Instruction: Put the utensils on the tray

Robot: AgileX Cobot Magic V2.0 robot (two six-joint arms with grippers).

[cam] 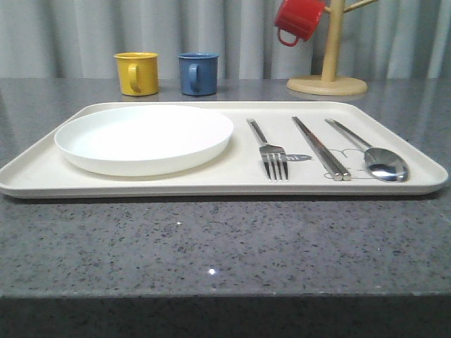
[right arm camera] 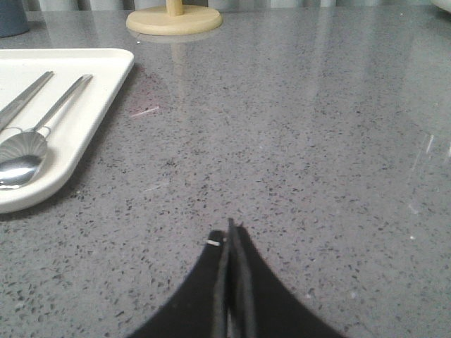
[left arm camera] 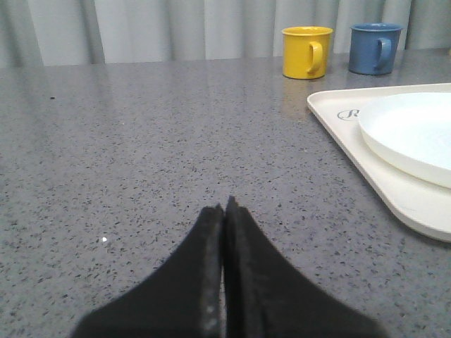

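The cream-white tray [cam: 211, 184] lies across the middle of the grey table. On its right half three silver utensils rest side by side: a fork [cam: 271, 155], a pair of chopsticks [cam: 320, 148] and a spoon [cam: 373, 158]. The spoon [right arm camera: 21, 155] and chopsticks [right arm camera: 25, 95] also appear on the tray's corner [right arm camera: 84, 134] in the right wrist view. My left gripper [left arm camera: 225, 208] is shut and empty over bare table, left of the tray [left arm camera: 394, 197]. My right gripper [right arm camera: 230, 227] is shut and empty, right of the tray.
A round white plate [cam: 144, 137] fills the tray's left half. Behind the tray stand a yellow mug [cam: 136, 73] and a blue mug [cam: 198, 73]. At the back right a wooden mug tree [cam: 328, 77] holds a red mug [cam: 297, 20].
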